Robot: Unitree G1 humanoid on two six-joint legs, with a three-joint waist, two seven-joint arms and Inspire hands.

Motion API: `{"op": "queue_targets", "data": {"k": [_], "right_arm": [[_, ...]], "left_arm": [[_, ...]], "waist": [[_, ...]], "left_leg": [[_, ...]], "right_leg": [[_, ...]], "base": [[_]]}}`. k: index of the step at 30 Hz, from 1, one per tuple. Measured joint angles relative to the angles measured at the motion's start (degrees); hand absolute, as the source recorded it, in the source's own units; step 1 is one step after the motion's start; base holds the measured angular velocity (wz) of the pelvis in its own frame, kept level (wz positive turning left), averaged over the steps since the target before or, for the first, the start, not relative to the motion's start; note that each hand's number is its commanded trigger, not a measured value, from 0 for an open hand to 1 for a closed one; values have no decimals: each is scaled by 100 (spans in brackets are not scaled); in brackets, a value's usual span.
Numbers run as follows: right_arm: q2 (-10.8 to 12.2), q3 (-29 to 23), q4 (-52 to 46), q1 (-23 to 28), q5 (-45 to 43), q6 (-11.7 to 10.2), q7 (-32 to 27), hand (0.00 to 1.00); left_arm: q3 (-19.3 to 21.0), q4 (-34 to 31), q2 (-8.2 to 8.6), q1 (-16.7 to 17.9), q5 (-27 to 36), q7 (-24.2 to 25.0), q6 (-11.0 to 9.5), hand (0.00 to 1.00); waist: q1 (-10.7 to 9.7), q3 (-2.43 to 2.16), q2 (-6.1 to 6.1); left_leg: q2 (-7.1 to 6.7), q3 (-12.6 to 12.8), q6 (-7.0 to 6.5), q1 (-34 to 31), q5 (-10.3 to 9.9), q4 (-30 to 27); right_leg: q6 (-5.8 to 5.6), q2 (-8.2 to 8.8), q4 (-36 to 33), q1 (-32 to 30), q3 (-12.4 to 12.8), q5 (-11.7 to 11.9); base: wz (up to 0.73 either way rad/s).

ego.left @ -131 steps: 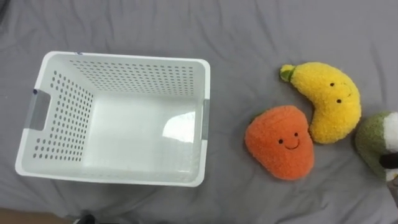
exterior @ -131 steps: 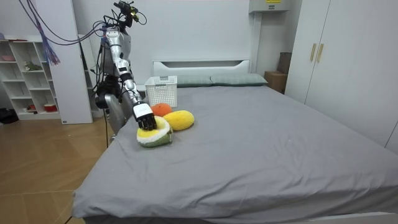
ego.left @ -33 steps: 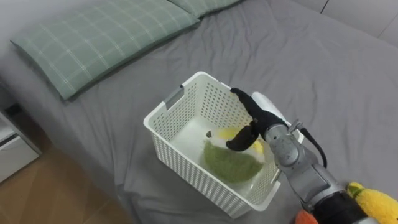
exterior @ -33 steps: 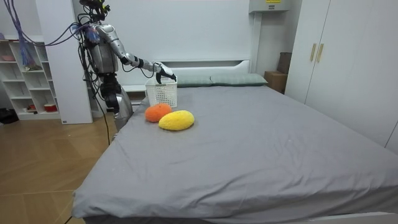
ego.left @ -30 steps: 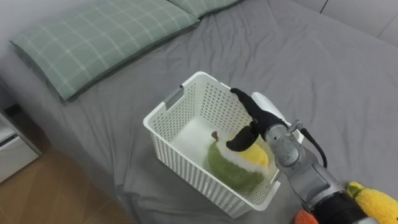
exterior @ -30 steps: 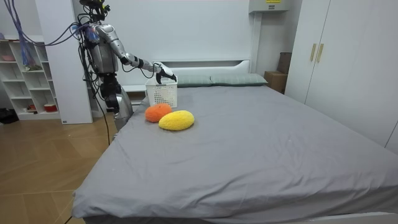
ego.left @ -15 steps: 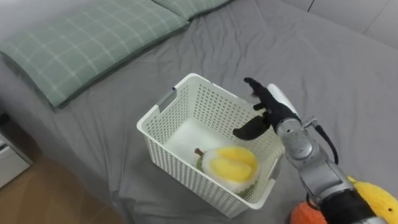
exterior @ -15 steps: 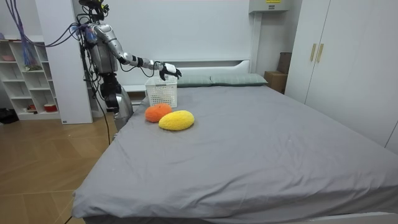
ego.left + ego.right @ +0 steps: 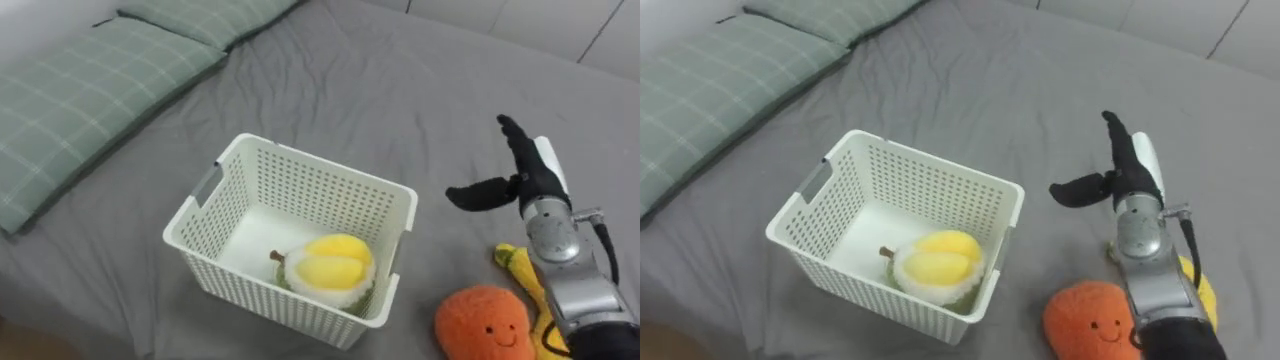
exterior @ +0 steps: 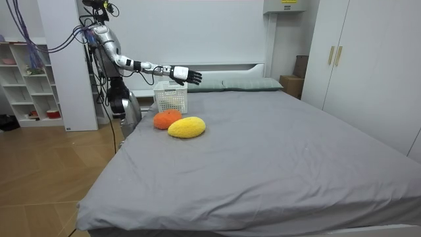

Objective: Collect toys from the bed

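- We see a green-and-yellow plush fruit (image 9: 325, 272) lying yellow face up inside the white basket (image 9: 255, 295), toward its near right corner.
- We see an orange smiling plush (image 9: 483, 323) on the bed (image 9: 400, 80), right of the basket.
- A yellow banana plush (image 9: 520, 275) touches the orange one and is partly hidden.

I can read no words or numbers anywhere around me. The nearest thing to a label is a small yellow patch (image 10: 287, 1) on the white box (image 10: 283, 7) high on the wall in the room view, its print too small to make out.
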State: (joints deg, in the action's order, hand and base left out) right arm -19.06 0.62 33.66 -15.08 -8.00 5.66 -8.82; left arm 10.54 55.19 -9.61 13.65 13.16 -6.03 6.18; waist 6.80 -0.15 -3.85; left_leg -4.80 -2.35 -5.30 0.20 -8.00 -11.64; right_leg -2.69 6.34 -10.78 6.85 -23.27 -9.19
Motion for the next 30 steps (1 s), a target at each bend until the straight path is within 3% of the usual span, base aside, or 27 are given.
{"op": "queue_targets", "data": {"k": [6,16,20,23,30], "right_arm": [[-88,-190,433,140,150,16,-35,0],[-96,-184,1333,37,77,-82,-75,0],[-114,36,2360,-444,102,-96,-197,0],[-115,78,3098,-864,90,-229,-352,0],[-233,148,3476,-1310,129,-511,-906,0]], "left_arm": [[-1,52,-19,9,-1,7,-49,0],[-84,22,-45,-86,91,37,-48,0],[-535,197,-143,-463,122,40,-169,0],[-750,492,-138,-832,211,55,-229,0],[-994,671,-119,-1034,657,56,-273,0]], "waist": [[-94,19,13],[-173,-13,-22],[73,26,-85],[141,98,-111],[173,148,-74]], "left_leg": [[45,197,2,57,-29,41],[71,234,2,-373,-35,-20],[137,372,25,-802,6,-81],[155,374,30,-1128,27,-161],[201,460,35,-1696,27,-238]], "right_leg": [[7,-33,-9,-50,251,5],[26,-45,-39,-490,271,37],[90,-70,-108,-996,337,85],[115,-82,-118,-1307,319,107],[133,-133,-119,-1875,440,151]], "base": [[-21],[-2],[-14],[-2],[-5]]}}
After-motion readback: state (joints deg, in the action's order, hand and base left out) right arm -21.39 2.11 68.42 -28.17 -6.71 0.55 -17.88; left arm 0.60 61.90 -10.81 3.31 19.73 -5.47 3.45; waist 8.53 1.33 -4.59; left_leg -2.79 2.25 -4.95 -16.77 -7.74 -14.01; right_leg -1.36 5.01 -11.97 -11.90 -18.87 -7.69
